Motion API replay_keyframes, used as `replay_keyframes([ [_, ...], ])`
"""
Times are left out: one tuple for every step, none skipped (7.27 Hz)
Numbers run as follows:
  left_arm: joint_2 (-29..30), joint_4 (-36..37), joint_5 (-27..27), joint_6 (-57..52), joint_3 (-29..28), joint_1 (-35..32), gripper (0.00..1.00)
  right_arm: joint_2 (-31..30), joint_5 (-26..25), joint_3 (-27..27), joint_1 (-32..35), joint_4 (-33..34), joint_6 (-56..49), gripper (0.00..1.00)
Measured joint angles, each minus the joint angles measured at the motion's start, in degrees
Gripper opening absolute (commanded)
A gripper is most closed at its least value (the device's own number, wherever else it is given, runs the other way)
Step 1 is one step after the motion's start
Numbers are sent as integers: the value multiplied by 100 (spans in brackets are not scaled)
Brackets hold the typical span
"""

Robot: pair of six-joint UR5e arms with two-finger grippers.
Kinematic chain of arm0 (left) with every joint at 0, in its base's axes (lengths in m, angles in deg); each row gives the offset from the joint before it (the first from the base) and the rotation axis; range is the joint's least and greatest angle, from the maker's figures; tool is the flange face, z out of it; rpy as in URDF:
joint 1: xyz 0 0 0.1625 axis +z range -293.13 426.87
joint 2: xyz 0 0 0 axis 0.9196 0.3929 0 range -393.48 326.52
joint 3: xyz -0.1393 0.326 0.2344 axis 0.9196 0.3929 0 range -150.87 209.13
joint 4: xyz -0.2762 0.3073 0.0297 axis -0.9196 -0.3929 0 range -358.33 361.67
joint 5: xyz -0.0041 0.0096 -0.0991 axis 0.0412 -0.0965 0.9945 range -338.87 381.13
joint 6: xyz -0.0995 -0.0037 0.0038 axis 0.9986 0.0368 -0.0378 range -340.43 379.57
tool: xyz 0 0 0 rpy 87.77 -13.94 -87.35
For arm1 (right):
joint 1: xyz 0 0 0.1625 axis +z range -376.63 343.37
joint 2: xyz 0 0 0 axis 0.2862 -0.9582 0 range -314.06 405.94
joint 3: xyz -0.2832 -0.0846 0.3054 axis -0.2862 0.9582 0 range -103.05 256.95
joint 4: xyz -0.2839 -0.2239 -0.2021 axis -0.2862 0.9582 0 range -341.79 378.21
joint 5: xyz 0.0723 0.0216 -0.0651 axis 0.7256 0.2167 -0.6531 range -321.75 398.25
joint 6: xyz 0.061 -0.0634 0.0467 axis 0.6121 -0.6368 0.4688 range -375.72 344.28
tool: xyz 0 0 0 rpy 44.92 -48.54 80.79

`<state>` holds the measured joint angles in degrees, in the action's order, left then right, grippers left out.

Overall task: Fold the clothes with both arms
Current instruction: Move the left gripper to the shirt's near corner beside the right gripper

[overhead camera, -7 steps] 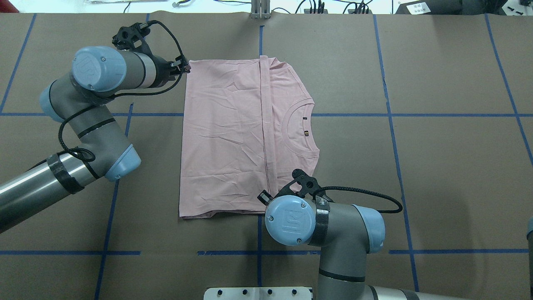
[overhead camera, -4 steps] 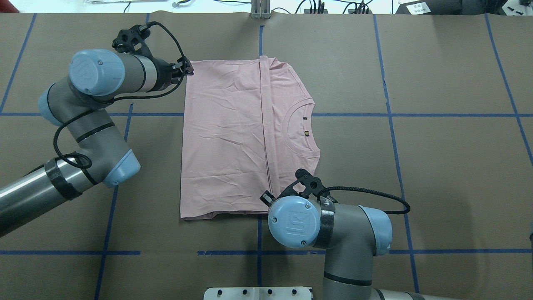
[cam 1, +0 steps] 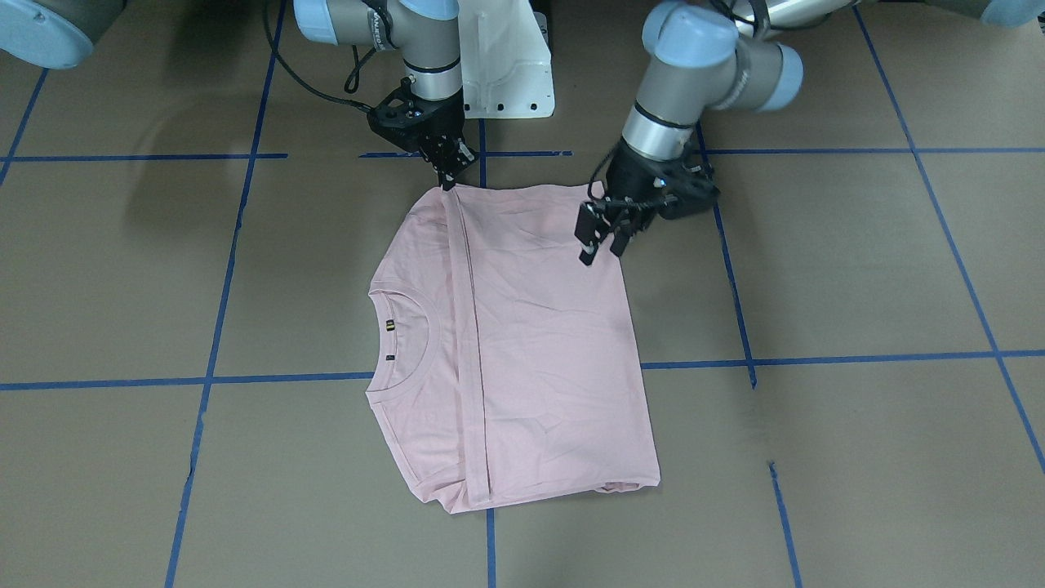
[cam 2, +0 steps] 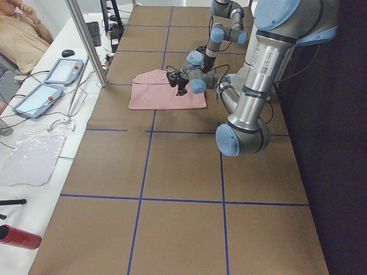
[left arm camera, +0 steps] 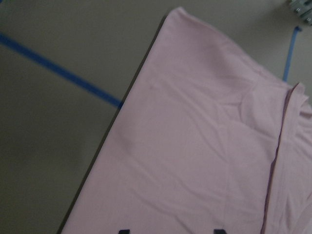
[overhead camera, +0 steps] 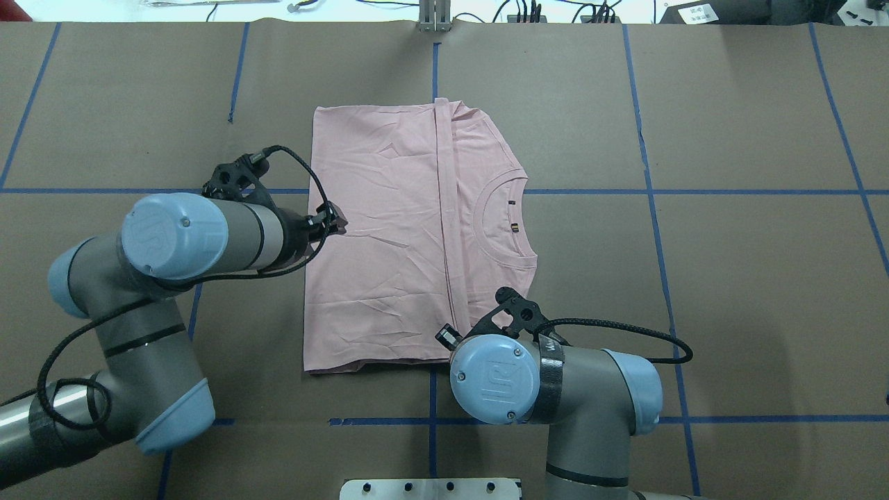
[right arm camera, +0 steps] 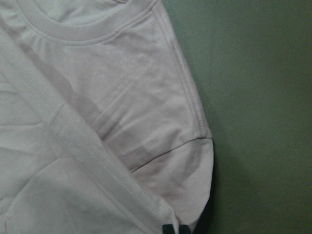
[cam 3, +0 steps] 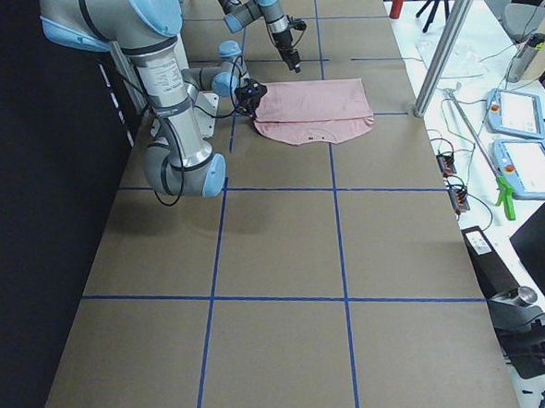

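Pink T-shirt [overhead camera: 389, 243], left tool [cam 1: 602, 245] now off its corner, parted, empty; right tool [cam 1: 447, 181] tight on edge

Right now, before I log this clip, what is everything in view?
T-shirt: one, pale pink, partly folded, flat mid-table.
Table: one, brown, blue tape grid.
Pedestal base: one, white, robot's edge.
Teach pendants: two, grey-blue, side bench.
Bottle: one, red, side bench.
Person: one, peach top, seated by the bench.
Left arm, right arm: grey, light blue caps.
Left gripper: black, open, over the T-shirt's edge.
Right gripper: black, shut on the T-shirt's corner.
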<state>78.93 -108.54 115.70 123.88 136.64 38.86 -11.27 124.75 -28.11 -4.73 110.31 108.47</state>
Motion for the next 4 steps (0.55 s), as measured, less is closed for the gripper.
replay_keyframes([
  [-86,313,-2,298,186,285,66,-1,-1,-11,-3,1,-2,0],
  [-212,445,-3,558,258,516,66,-4,0,-28,-2,3,-5,0],
  [-361,495,-6,807,283,734,66,-26,6,-63,-1,7,-10,0],
  [-454,518,-6,1044,282,881,66,-65,14,-116,0,9,-16,0],
])
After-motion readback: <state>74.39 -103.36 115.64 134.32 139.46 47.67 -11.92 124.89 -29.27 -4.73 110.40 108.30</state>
